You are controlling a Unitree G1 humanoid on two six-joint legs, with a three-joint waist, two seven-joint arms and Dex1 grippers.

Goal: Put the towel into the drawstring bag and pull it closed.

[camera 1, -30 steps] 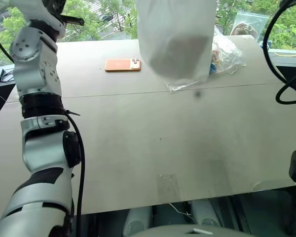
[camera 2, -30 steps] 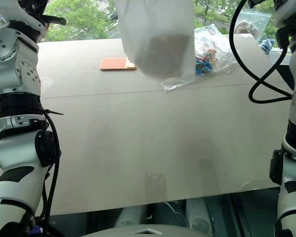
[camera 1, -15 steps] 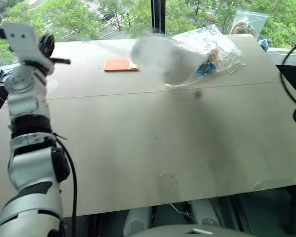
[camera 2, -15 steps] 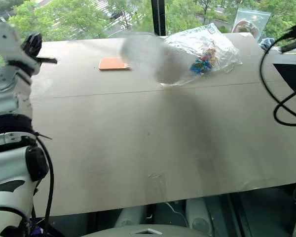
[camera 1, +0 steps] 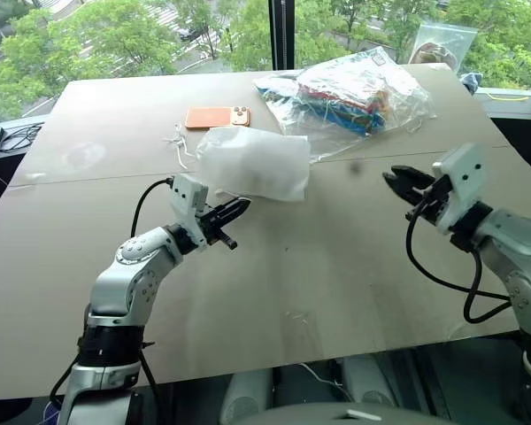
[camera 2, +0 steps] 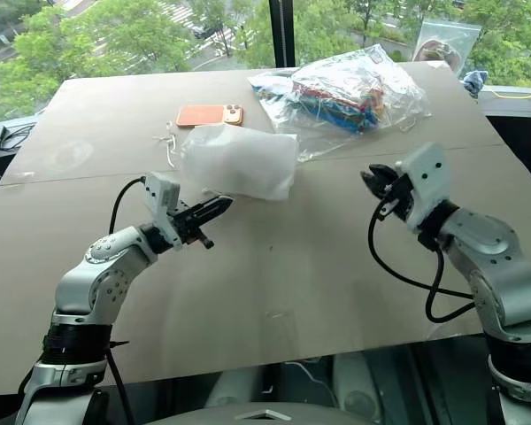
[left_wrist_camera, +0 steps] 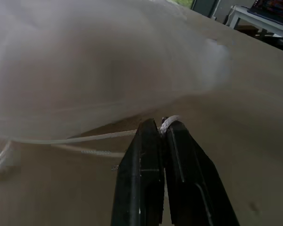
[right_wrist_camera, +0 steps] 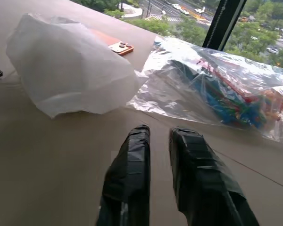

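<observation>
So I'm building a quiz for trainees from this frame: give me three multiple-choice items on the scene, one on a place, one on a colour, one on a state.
1. Where does the drawstring bag lie?
A. on the table, nearer the robot than the phone
B. on the floor
C. on top of the clear plastic bag

2. What colour is the phone?
A. black
B. orange
C. green

3. How do the left gripper's jaws stand?
A. wide open
B. closed on the white cord
C. closed on the phone

Key: 1 A, the bag rests on the table; 2 B, its back shows orange; 3 B, the white cord sits pinched between the tips.
</observation>
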